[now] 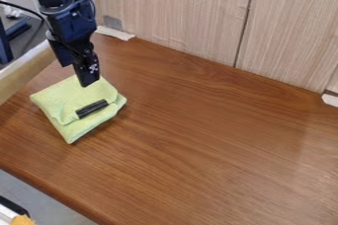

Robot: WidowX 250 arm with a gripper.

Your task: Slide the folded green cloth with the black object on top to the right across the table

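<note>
This looks like a robotics lab or a workshop corner. The clearest sign is the black robot arm (69,19) coming in at the upper left, with a dark cable (23,8) near it. The table (218,135) is brown wood grain, and pale wood-grain panels (178,12) stand upright along its far side, like a makeshift backdrop. White strips (115,33) that look like tape lie where panels and table meet, and a grey patch (112,22) sits low on one panel. A light wooden board (26,71) edges the left side. Past it, dark blue gear (5,44) shows, too partial to name. The grey surface (49,197) below the table's near edge is plain, perhaps floor.
</note>
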